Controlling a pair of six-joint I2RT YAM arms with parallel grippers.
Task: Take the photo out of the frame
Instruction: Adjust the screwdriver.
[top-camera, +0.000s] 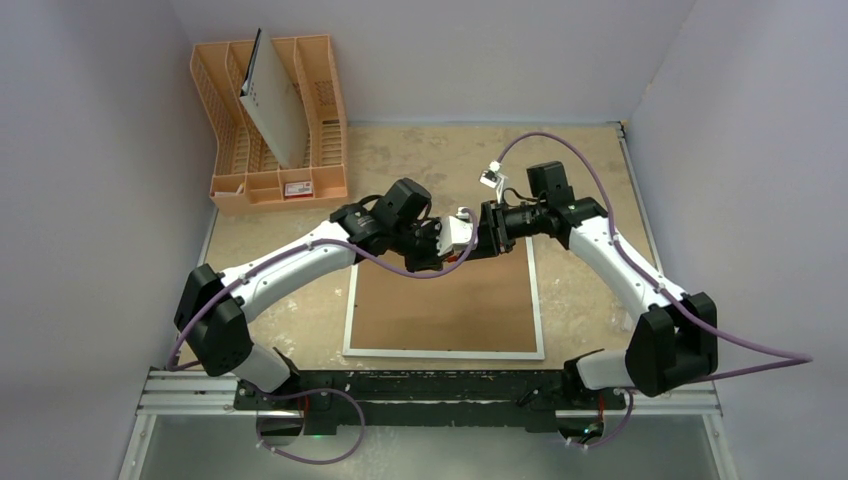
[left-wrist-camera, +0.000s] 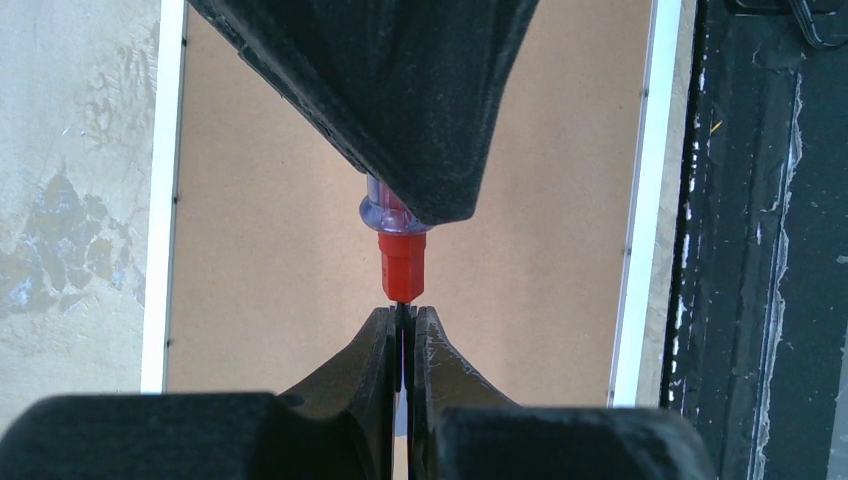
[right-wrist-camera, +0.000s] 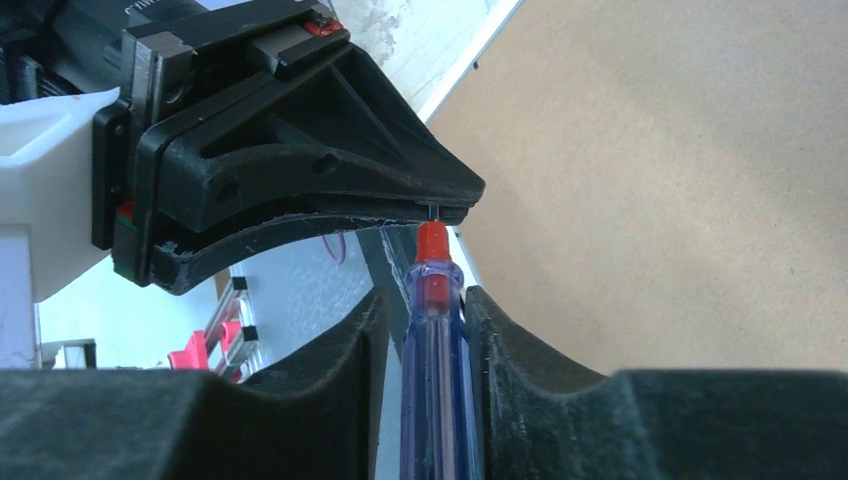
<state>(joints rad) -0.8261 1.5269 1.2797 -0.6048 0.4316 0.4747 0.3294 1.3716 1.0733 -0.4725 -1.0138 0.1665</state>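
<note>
The large flat picture frame with a narrow white border (top-camera: 440, 305) lies on the mottled beige table (top-camera: 585, 180) with its brown fibreboard back upward, so the photo is hidden underneath. Over the frame's 12 o'clock edge, the left gripper (left-wrist-camera: 402, 312) is pinched tight on the thin metal tip of a small screwdriver with a clear blue handle and red collar (right-wrist-camera: 433, 340). The right gripper (right-wrist-camera: 428, 295) has its fingers close on either side of that handle, though I cannot tell whether they press it. This looks like a tool handover before the back is loosened. Next, the right should hold the handle firmly, then the left can release.
</note>
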